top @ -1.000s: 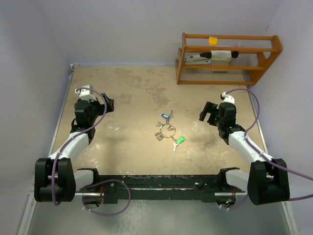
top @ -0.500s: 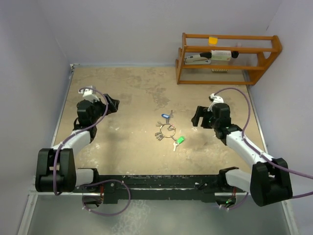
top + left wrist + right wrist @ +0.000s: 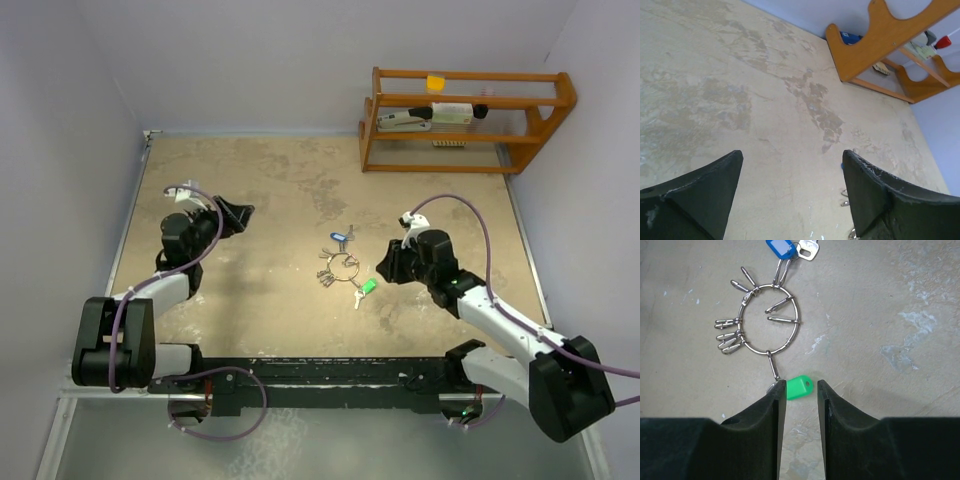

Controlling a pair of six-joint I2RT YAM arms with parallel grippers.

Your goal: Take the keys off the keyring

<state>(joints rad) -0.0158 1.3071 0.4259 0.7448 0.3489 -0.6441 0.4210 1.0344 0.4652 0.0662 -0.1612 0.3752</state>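
Note:
The keyring (image 3: 343, 266) lies flat on the table's middle, a thin silver ring (image 3: 769, 319) with several silver clips and keys round it. The blue-headed key (image 3: 779, 248) lies at its far side, the green-headed key (image 3: 799, 387) at its near side on a clip. My right gripper (image 3: 801, 388) is partly shut just above the green head, its left finger over the clip; in the top view it (image 3: 386, 266) sits right of the ring. My left gripper (image 3: 243, 213) is open and empty, well left of the ring. Its wrist view (image 3: 790, 167) shows bare table, with clip tips (image 3: 844, 193) beside the right finger.
A wooden rack (image 3: 463, 120) with small items stands at the back right and shows in the left wrist view (image 3: 890, 45). Grey walls close in the table on left, back and right.
My right gripper has moved left and nearer, from well right of the ring down to the green key. My left gripper has swung a little right, toward the table's middle.

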